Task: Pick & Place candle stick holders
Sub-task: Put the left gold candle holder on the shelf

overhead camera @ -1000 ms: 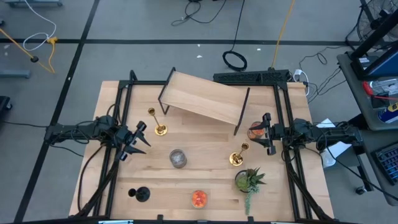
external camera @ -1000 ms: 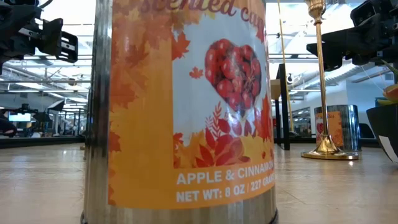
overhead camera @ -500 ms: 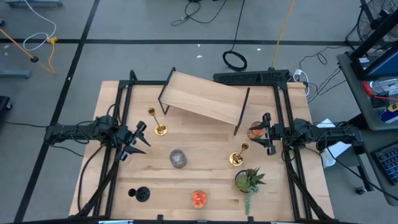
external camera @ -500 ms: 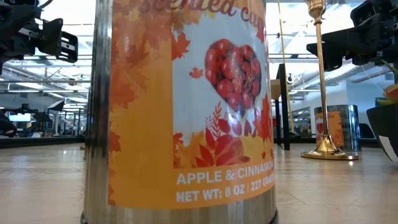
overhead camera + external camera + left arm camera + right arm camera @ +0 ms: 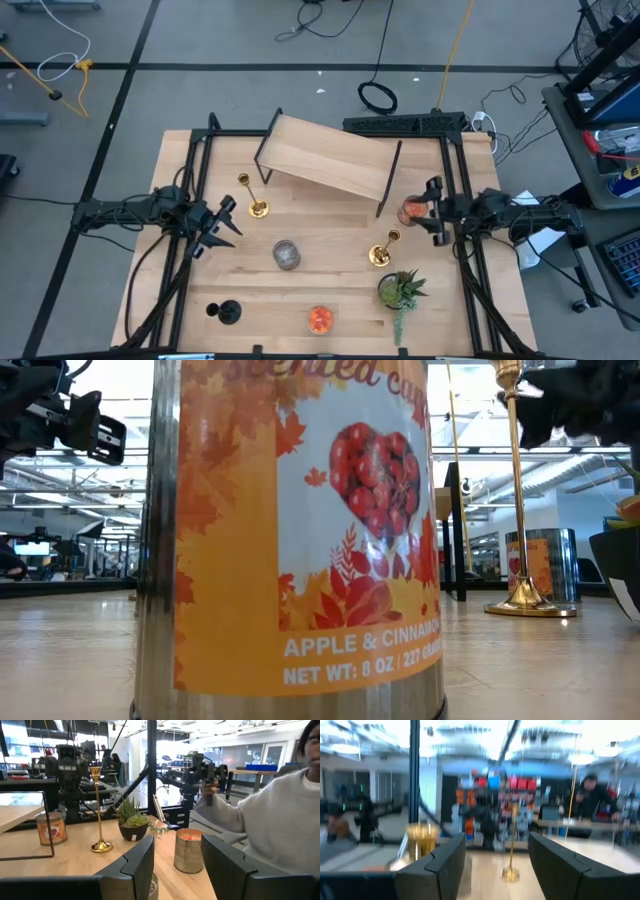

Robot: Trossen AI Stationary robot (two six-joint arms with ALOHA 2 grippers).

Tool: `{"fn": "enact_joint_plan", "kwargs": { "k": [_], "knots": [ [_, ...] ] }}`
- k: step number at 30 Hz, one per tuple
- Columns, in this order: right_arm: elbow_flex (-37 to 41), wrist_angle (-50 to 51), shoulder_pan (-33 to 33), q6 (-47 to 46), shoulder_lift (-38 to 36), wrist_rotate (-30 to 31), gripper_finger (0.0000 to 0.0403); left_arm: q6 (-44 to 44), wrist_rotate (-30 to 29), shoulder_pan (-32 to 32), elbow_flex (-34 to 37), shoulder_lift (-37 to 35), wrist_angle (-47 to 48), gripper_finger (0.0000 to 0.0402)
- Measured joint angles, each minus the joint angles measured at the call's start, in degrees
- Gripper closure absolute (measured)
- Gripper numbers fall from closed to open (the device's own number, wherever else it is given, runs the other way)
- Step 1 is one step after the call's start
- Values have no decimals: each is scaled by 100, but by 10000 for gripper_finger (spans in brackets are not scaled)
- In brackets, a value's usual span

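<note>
Two tall gold candlesticks stand on their round bases, one at the far left [image 5: 250, 196], one right of centre [image 5: 384, 250]. A grey cup [image 5: 287, 254] stands mid-table, an orange-red cup [image 5: 320, 318] near the front edge, and a short black holder [image 5: 226, 312] at the front left. My left gripper [image 5: 222, 226] is open and empty left of the grey cup, which shows beyond its fingers [image 5: 188, 851]. My right gripper [image 5: 433, 210] is open and empty beside an orange-labelled tin [image 5: 410, 212]. Both candlesticks show ahead of it [image 5: 511, 845].
A tilted wooden shelf on black legs [image 5: 330, 155] stands at the back. A green potted plant [image 5: 400, 290] stands at the front right. Black frame rails [image 5: 196, 170] run along both sides. A person in a grey sweater [image 5: 280, 820] sits beyond the table.
My right gripper has risen a little and drawn slightly toward the table's right edge, away from the orange-labelled tin. Nothing on the table has moved.
</note>
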State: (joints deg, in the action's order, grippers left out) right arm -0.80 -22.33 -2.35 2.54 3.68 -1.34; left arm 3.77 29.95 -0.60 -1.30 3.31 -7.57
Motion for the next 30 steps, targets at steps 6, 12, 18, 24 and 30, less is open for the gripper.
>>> {"fn": "enact_joint_plan", "kwargs": {
  "k": [6, 12, 18, 24, 30],
  "knots": [
    [0, -1188, -2, 428, -1, 809, 190, 53, -460, -1, 2, 1, -14, 231],
    [0, -1227, 2, 409, 13, 2622, 190, 272, -1249, 0, 0, 7, 72, 231],
    [-2, -1175, 0, 34, 189, 2985, 190, 348, -2654, -1, 1, 7, 676, 231],
    [-7, -1161, 0, -207, 393, 2985, 190, 553, -3004, 0, -4, 212, 768, 231],
    [-7, -1169, 0, -198, 552, 2983, 190, 997, -3336, 0, -7, 720, 781, 231]
  ]
}}
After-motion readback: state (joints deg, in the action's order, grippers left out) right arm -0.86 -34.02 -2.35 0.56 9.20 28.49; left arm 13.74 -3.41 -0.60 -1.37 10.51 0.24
